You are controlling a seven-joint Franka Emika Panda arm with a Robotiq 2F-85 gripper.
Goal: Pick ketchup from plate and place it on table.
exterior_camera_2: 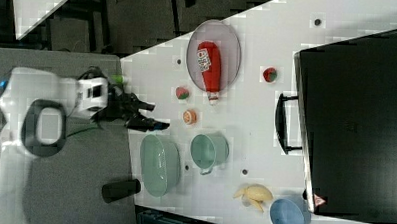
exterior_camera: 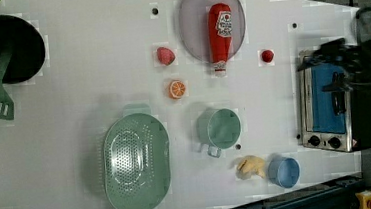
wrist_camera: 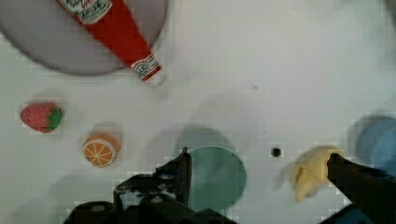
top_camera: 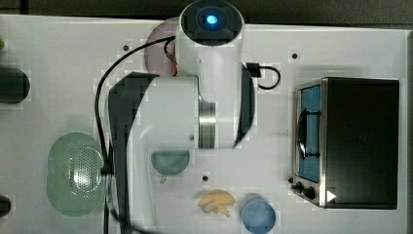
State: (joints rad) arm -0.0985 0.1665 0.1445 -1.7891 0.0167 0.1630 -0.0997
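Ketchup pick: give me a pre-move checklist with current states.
1. Ketchup on the plate: ok, it lies flat with its cap end past the rim over the table.
2. Pincer open: ok, fingers spread wide in the wrist view.
3. Pincer empty: ok, nothing between the fingers.
4. Pincer lined up over the bottle: not ok, the wrist view shows it above the green cup, away from the bottle.
5. Bare table for the drop: ok, in the left view's upper left, between the plate and the black pan.
6. Clutter beside the plate: not ok, the strawberry and orange slice sit close by.
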